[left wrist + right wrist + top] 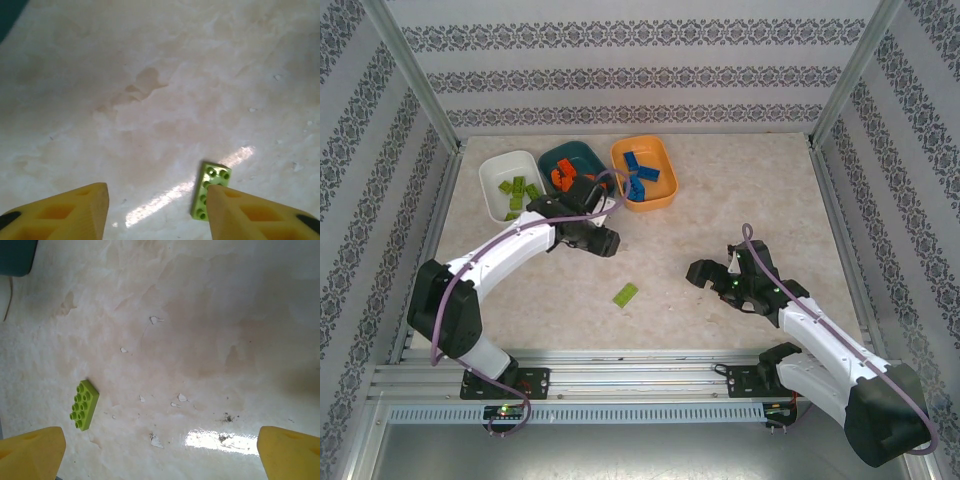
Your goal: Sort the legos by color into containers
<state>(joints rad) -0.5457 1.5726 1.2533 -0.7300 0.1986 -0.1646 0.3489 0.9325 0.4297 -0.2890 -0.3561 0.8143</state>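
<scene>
Legos are mostly in the tubs already, and one lime green brick (625,294) lies alone, studs up, on the bare marbled worktop (740,190) — near its middle, well apart from the three tubs at the far left. The left wrist view shows this brick (209,180) low in the picture, its edge overlapped by one yellow finger (250,215). The right wrist view shows it (84,405) off to the left, eight studs in two rows.

The white tub (496,172) holds several lime green bricks (517,190). Just beside it, the teal tub (570,155) holds what look like orange bricks (560,177), though the left arm and its cable cover part of them. Next in the row, the orange tub (663,192) holds blue bricks (640,172).

The left tool (157,190) hovers between the tubs and the lone brick — its yellow fingers stand apart with nothing between them. The right tool (161,435) is to the right of the brick, its fingers (35,452) spread wide and gripping nothing, over worktop flecked with small white and dark crumbs (156,319).
</scene>
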